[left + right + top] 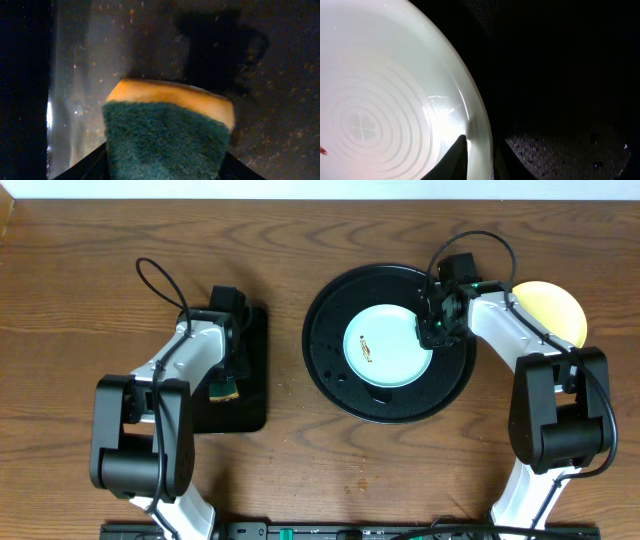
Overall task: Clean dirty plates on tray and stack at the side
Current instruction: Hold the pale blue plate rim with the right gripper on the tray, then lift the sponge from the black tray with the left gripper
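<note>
Right gripper (pixel 432 330) straddles the blue plate (pixel 385 348) at its rim, likely to steady it for the sponge (pixel 165 135) the left gripper (pixel 228 378) clamps

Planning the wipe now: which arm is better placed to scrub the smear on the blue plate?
Left: the left end effector holds the sponge; the right end effector straddles the plate rim.

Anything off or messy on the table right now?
A small brown smear left of centre on the mint-blue plate, which lies in the round black tray. Some water is spilled in that tray, but nothing looks tipped or broken. The right tool straddles that plate's right rim; the left tool holds a sponge over the rectangular tray.
</note>
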